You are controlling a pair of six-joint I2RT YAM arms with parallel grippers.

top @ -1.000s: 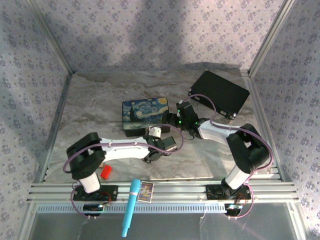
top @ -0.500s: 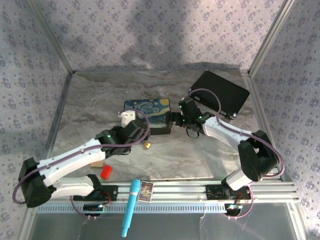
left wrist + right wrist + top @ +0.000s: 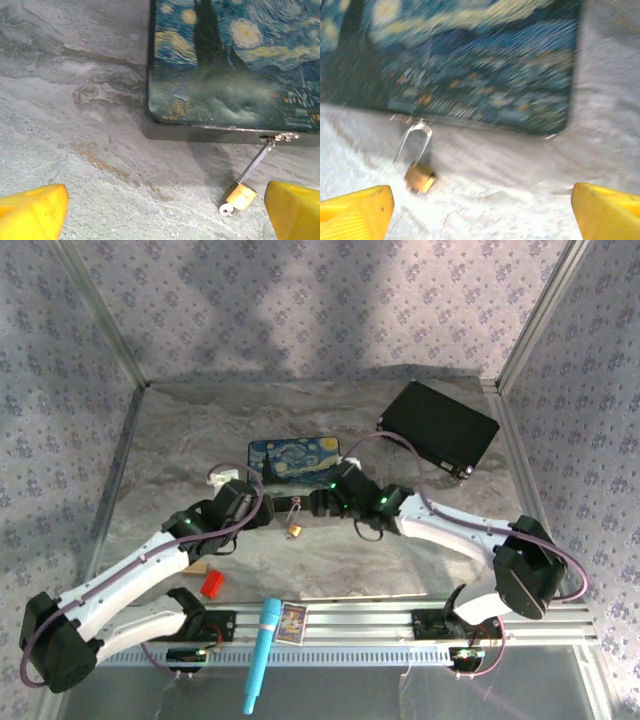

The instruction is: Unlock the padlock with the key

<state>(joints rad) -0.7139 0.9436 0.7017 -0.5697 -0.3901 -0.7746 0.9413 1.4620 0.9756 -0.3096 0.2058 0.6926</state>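
The small brass-gold padlock (image 3: 294,531) lies on the grey marbled worktop (image 3: 200,440), just in front of the near edge of the flat box painted with a swirling blue and yellow night sky (image 3: 293,462). Its thin silvery shackle (image 3: 254,163) runs up to a small metal catch on that edge of the box, and the brass body rests tilted on the worktop. In the left wrist view, a tiny pale silvery key (image 3: 226,209) touches the free end of the padlock's body; whether it sits in the keyhole cannot be told.

The left end effector (image 3: 265,508) comes in from the left and is released: its yellow fingertips (image 3: 30,215) stand wide apart with nothing between them. The padlock lies near the right-hand fingertip, not touching it. The right end effector (image 3: 316,503) comes in from the right, also released and grasping nothing. In its blurred wrist view, the padlock lies near the left yellow fingertip (image 3: 355,210).

Towards the far right corner lies a flat black rectangular case (image 3: 440,427). By the near rail are a small red block (image 3: 211,584) and a light blue stick-shaped tool (image 3: 261,652).
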